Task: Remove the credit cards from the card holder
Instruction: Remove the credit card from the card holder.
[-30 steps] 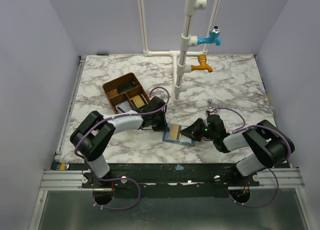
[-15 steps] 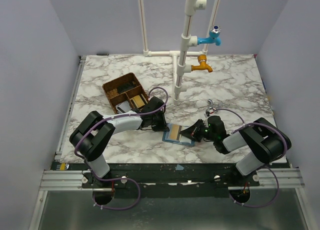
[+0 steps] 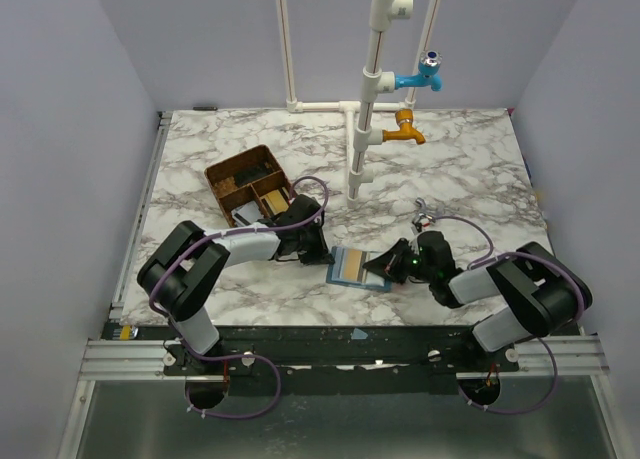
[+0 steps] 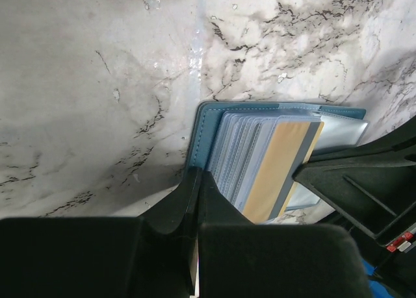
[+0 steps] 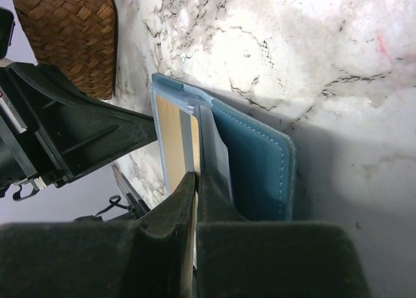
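Note:
The blue card holder (image 3: 372,282) lies open on the marble table between my two grippers. Its blue cover also shows in the left wrist view (image 4: 205,126) and in the right wrist view (image 5: 253,155). It holds a stack of pale clear sleeves and cards, with a tan-faced card (image 4: 279,161) on top. My left gripper (image 3: 322,255) is shut on nothing, its tips at the holder's blue cover edge (image 4: 198,176). My right gripper (image 3: 383,266) is shut on the thin edge of a card (image 5: 170,142) at the holder's opposite side (image 5: 197,176).
A brown woven divided tray (image 3: 222,169) stands behind the left arm and shows in the right wrist view (image 5: 71,32). A white pipe stand (image 3: 360,169) with a blue tap (image 3: 425,74) and an orange tap (image 3: 405,129) rises at the back centre.
My left arm has shifted slightly to the left. The holder and my right gripper have stayed about where they were.

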Controlling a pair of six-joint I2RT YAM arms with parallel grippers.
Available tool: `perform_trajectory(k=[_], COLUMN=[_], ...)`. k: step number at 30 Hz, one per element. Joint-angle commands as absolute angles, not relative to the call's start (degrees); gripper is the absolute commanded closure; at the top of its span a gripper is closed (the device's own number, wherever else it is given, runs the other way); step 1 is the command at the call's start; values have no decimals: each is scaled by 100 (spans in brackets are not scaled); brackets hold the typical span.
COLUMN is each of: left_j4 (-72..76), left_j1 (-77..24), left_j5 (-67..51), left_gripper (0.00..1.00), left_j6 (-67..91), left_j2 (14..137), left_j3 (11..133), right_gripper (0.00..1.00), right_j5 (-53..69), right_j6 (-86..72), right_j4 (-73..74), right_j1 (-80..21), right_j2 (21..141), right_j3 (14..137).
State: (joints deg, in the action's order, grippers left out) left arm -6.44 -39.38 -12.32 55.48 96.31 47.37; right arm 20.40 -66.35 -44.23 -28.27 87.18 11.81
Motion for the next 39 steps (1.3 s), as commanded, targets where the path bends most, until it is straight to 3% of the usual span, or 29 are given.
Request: perform_trajectory(k=[1, 24, 29, 39], left_j4=[-1657, -2168, -2062, -1469], left_j1=[-3887, -4215, -4314, -4409], left_j5=[-791, -593, -768, -1264], left_gripper=[100, 100, 90, 84], left_j6=[5326, 4608, 4536, 4458], left_j2=[9914, 8692, 8534, 8820], left_j3=[4386, 4527, 4721, 4972], right_gripper=[97, 99, 99, 99], right_j5=[1794, 2310, 2311, 2253], right_j6=[-6337, -5430, -5507, -5590], right_j4=[-4005, -3316, -3361, -3265], right_j1=[-2767, -3063, -3235, -3375], right_j2=[8589, 8912, 8958, 8980], right_j3=[1037, 1816, 1874, 2009])
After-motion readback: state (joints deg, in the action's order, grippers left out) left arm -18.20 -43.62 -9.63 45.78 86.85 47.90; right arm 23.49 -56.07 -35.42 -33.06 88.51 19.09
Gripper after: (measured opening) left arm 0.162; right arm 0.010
